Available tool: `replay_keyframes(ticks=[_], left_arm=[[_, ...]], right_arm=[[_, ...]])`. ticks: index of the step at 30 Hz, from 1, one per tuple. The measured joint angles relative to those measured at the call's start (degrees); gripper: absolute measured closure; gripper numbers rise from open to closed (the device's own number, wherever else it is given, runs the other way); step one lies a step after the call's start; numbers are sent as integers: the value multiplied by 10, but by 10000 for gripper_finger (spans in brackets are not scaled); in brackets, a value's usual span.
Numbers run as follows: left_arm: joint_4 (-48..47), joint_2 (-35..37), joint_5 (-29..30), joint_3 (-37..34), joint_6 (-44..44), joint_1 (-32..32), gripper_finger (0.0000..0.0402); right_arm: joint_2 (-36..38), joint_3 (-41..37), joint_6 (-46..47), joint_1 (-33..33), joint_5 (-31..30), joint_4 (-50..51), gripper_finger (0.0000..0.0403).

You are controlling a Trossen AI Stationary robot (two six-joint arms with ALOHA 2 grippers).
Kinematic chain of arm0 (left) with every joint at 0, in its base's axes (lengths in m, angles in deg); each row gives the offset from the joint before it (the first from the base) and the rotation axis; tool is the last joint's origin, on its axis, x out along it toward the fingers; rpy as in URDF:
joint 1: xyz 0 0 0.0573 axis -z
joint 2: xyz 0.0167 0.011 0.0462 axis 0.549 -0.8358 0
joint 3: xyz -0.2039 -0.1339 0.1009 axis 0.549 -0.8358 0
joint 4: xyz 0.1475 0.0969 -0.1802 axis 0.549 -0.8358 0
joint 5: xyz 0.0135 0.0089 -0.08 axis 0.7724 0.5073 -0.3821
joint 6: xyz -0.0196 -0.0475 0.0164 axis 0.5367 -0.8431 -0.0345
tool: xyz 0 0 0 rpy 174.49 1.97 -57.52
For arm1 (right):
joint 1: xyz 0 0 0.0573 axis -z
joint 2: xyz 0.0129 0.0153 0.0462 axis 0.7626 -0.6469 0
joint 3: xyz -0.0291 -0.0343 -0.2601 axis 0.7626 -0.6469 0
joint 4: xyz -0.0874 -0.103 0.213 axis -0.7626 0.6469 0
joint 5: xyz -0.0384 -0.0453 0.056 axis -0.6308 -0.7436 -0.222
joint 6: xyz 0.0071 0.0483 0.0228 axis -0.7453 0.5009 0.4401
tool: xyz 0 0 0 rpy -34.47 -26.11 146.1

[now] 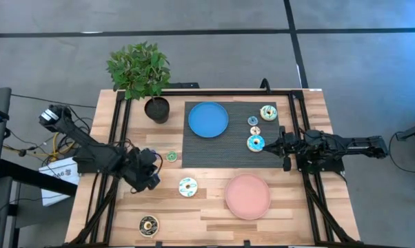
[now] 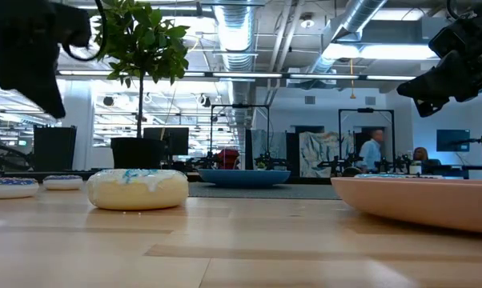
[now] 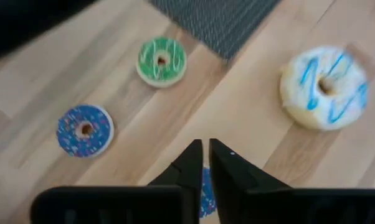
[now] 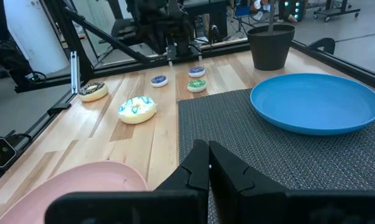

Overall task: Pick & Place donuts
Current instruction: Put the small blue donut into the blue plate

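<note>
Donuts, sprinkled toy rings, all lie off the flat blue plate [image 1: 208, 119] and pink plate [image 1: 247, 195], so nothing is placed: four [image 1: 256, 142] rest on the mat beside the blue plate, cream [image 1: 187, 187], green [image 1: 171, 156] and brown [image 1: 149, 224] on wood beyond it; my left pincer [image 3: 205, 163] and right pincer [image 4: 207, 164] hover closed, empty.

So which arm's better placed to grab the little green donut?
Left, probably. The left gripper hovers beside the green donut on the bare wood; the right gripper sits across the mat.
</note>
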Motion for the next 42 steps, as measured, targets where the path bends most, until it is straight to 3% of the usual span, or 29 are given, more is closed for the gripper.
replay_keyframes(ticks=[4,15,21,26,42], left_arm=[[1,-47,-36,0,5,-8,325],[4,-159,-141,0,4,-43,137],[10,-181,-158,0,2,-53,70],[18,-182,-160,0,-1,-53,50],[-27,-163,-150,0,6,-57,49]], right_arm=[[0,0,0,0,0,0,403],[0,0,0,0,0,0,403],[0,0,0,0,0,0,403],[0,0,0,0,0,0,403],[0,0,0,0,0,0,403]])
